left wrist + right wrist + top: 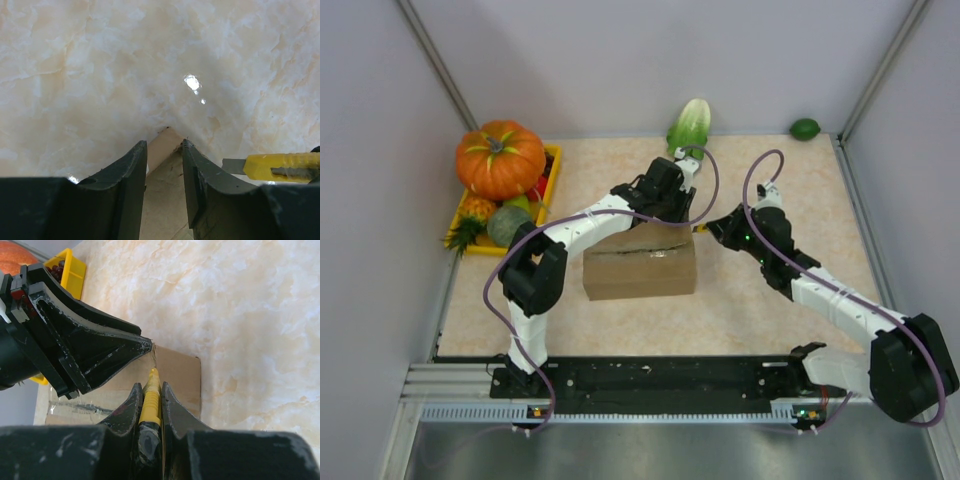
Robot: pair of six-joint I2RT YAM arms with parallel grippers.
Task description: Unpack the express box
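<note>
- Express box (640,268), the brown rectangular corrugated-cardboard one, sits about mid-table on the beige marble-look tabletop (740,320). Its top looks closed from above, so I'd say the unpacking proper isn't done yet.
- Right gripper (151,387) is clamped tight on a yellow plastic utility knife (282,166), with the knife's tip right at the box's far right top corner.
- Left gripper (164,145) is at that same corner, fingers a bit apart with the cardboard corner showing between them. Can't tell if it's pinching or just pressing down.
- Handling guess: light, with stiff walls, but the top probably dents easily. The whole thing would likely skate on that smooth tabletop, so it wants pinning while the blade runs along the glossy clear tape (80,407). After that, take the flaps by their free edges.
- Way at the back there's a yellow plastic tray (552,172) of fruit with a big orange pumpkin (500,160) at its far end, plus a green leafy cabbage (690,125) and a small green lime (805,129).
</note>
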